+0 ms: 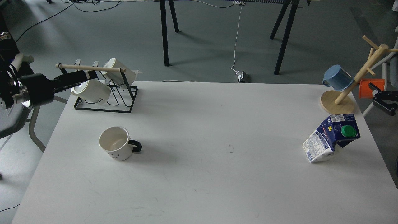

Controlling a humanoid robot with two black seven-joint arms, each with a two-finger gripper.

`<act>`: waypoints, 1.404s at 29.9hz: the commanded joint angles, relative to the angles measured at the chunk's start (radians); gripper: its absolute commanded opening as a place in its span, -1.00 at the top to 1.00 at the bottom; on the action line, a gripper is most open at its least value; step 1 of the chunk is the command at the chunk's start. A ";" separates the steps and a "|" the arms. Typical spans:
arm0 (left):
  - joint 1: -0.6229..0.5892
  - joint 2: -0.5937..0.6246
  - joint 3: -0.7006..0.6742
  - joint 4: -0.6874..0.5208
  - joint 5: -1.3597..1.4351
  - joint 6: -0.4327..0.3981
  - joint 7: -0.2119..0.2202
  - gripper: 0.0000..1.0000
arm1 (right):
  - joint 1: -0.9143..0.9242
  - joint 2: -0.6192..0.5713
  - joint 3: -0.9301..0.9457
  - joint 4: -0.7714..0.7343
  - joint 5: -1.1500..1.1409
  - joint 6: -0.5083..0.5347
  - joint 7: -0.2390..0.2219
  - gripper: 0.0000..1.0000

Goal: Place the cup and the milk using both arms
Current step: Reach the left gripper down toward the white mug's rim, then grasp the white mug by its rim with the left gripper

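Note:
The cup (115, 143), a white mug with a black handle and a small smiley face, stands upright on the left part of the white table (217, 174), handle to the right. The milk (332, 137), a dark-blue and white carton with a green cap, stands tilted near the table's right edge. My left gripper (88, 75) reaches in from the left, above the table's back-left corner, in front of the rack's mugs and far behind the cup; it is seen edge-on. My right gripper (377, 99) is open and empty, off the right edge behind the milk.
A black wire rack (105, 107) with a wooden rod holds two lettered white mugs (93, 90) at the back left. A wooden mug tree (339, 104) with a blue cup (337, 77) and an orange cup (370, 84) stands at the back right. Black stand legs (164, 34) stand on the floor beyond.

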 commanded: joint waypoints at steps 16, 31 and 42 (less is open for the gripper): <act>0.028 -0.125 0.122 -0.026 0.410 0.000 0.000 -0.99 | -0.011 0.001 0.001 -0.029 0.001 0.000 0.000 -0.96; 0.084 -0.176 0.125 0.042 0.413 0.000 0.000 -0.37 | -0.028 -0.005 0.001 -0.027 0.001 0.000 0.000 -0.96; 0.087 -0.188 0.122 0.040 0.415 0.027 0.000 0.99 | -0.043 -0.005 0.001 -0.027 0.001 0.000 0.000 -0.96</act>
